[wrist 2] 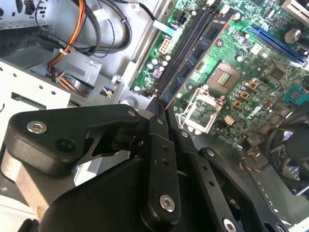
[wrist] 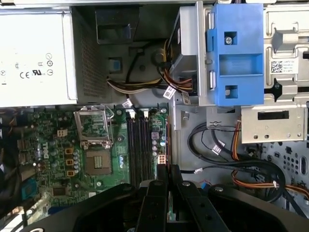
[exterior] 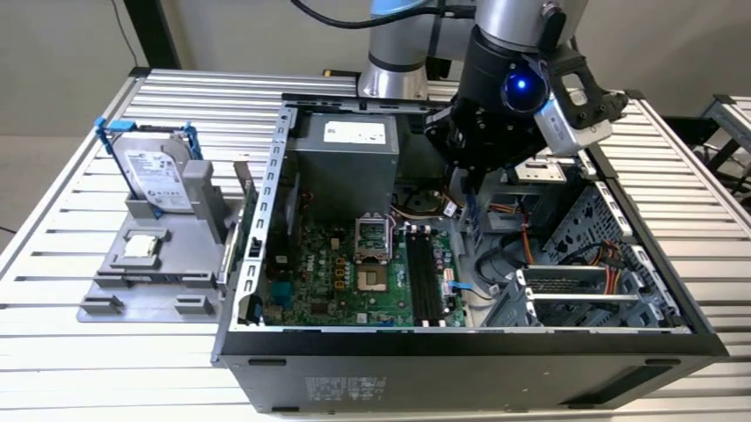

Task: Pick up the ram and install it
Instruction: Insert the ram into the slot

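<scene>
- Ram (wrist 2: 198, 50): a dark blue-black stick with a row of chips. It is pinched at one end by the end effector (wrist 2: 161, 104) and hangs down in the air, above and off to one side of the black memory slots (wrist 2: 186, 46) of the green motherboard (wrist 2: 251, 63). It does not touch a slot.
- In the first wrist view the ram (wrist: 167, 145) shows edge-on as a thin line running out from the fingertips, next to the slots.
- Writing: the grey power supply (exterior: 346, 167) has a white label (exterior: 354, 132) with dark print. The first wrist view shows that label (wrist: 29, 53) with certification marks. A small white coded sticker (wrist: 280, 65) sits on the metal drive bay beside a blue bracket (wrist: 236, 53).
- The silver hard drive (exterior: 158, 171) has a printed top label and stands upright in a grey holder on the table (exterior: 70, 352). A square CPU chip (exterior: 143, 246) lies in the holder below it.
- End effector: narrow, both fingers pressed against the ram's faces, reaching down inside the open computer case (exterior: 252, 264).
</scene>
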### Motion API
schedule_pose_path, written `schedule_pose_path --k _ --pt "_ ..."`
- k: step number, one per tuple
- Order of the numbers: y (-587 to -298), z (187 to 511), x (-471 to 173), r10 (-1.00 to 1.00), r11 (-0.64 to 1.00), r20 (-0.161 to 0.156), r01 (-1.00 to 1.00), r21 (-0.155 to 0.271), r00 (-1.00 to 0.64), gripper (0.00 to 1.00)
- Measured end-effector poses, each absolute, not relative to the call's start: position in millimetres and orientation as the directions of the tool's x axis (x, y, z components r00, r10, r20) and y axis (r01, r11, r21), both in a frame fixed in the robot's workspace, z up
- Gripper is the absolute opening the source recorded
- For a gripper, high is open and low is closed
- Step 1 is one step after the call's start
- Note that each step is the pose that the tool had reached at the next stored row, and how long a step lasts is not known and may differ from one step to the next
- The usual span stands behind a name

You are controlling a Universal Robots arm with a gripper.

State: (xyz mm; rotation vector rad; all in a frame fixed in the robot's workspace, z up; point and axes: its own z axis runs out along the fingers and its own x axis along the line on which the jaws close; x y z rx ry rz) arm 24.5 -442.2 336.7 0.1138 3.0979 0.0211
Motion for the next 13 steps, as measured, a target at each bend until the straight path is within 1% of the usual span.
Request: schedule_pose_path --k 13 --pt "-442.3 312.9 23.7 0.073 0.997 -0.041 0.073 0.015 -0.996 0.00"
